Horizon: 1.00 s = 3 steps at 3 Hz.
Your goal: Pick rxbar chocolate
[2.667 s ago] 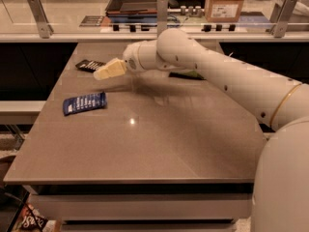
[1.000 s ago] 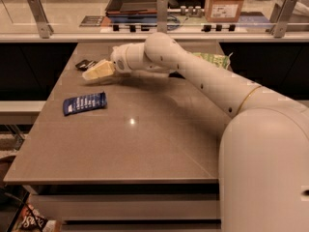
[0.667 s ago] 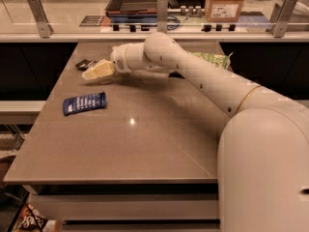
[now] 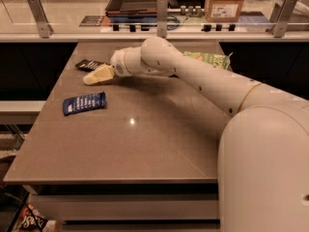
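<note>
The desk is carrying three snacks, each lying flat and apart from the others, which is leaving room to take one alone. The arm is stretching low across the desk toward the rxbar, its wrist bending down so the tool is meeting the surface at a shallow slant, probably because a thin flat bar is calling for a low approach. The bag is lying well apart from the rxbar, partly hidden behind the arm, and is playing no part. The blue bar is lying near the rxbar on the camera's side, clear of the arm's path. The gripper is hanging just beside the rxbar, overlapping its near end, tip angling down at the desk. Whether it is spread or closed, I cannot tell from this side. The rxbar is lying flat by the far edge, seemingly not yet lifted
</note>
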### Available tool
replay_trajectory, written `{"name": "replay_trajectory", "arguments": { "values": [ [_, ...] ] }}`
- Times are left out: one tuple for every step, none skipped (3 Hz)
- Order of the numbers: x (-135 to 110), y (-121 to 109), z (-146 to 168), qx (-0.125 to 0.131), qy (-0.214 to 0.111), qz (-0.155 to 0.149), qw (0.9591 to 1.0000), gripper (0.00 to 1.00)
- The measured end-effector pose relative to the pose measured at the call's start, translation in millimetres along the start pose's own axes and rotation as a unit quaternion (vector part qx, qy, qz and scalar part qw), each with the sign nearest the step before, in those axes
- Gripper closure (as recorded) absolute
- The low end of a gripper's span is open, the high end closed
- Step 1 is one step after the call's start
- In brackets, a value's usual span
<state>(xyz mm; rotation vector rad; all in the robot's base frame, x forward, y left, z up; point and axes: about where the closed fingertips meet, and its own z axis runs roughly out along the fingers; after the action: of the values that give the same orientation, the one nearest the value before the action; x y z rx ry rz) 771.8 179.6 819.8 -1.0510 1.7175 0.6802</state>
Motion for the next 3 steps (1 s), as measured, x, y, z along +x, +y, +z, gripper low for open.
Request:
{"name": "replay_trajectory", "arguments": {
  "values": [
    [0.5,2.0,2.2,-0.002,0.000,0.000,1.0000,0.17],
    [0.8,4.2,4.6,-0.005,0.001,0.000,1.0000,0.42],
    [1.1,6.1,6.6,-0.007,0.001,0.000,1.0000,0.64]
  ]
}}
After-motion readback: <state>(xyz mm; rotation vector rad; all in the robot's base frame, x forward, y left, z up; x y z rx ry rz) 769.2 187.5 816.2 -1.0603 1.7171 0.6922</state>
